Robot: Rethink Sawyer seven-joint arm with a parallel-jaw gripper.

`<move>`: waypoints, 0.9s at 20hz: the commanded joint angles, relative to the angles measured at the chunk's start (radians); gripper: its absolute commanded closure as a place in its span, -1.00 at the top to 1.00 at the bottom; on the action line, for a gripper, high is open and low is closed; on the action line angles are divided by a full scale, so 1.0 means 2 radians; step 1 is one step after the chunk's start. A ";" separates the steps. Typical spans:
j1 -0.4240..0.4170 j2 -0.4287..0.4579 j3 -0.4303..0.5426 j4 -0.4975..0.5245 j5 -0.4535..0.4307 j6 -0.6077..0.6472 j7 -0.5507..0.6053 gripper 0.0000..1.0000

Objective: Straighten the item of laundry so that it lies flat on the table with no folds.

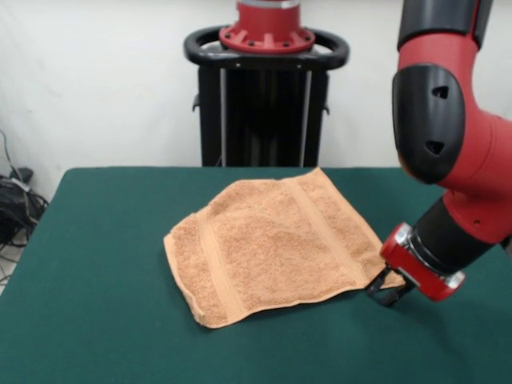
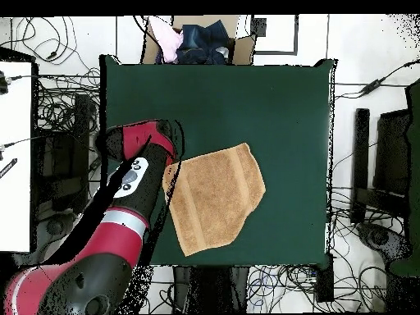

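Terry cloth, orange-tan, is spread over the middle of the dark green table [image 1: 96, 320], so the towel [image 1: 272, 248] is mostly opened out already. It sits skewed to the table edges, with both woven bands visible.

The gripper [image 1: 390, 290] is parked right at the towel's corner on the arm's side, low to the felt. Whether cloth is actually pinched there can't be made out, tbh. The fingertips look dark and close together, but the corner is partly covered by them, so a grasp can't be confirmed.

Risks as judged from here: if that corner is dragged inward, a fold could be pushed back into the cloth. If it's lifted too high, the whole towel might be slid or bunched.

In the overhead view the same corner is visible right beside the gripper. The white tag isn't spotted anywhere, and small wrinkles near the front edge are hard to read.
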State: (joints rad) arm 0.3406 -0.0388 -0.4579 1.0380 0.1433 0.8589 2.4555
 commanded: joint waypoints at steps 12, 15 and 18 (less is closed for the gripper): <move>-0.049 0.122 0.084 0.026 -0.029 -0.179 0.031 1.00; -0.051 0.121 0.085 0.027 -0.030 -0.176 0.028 1.00; -0.052 0.119 0.087 0.028 -0.030 -0.167 0.025 -1.00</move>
State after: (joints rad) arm 0.3250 -0.0416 -0.4365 1.0307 0.1427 0.8603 2.4557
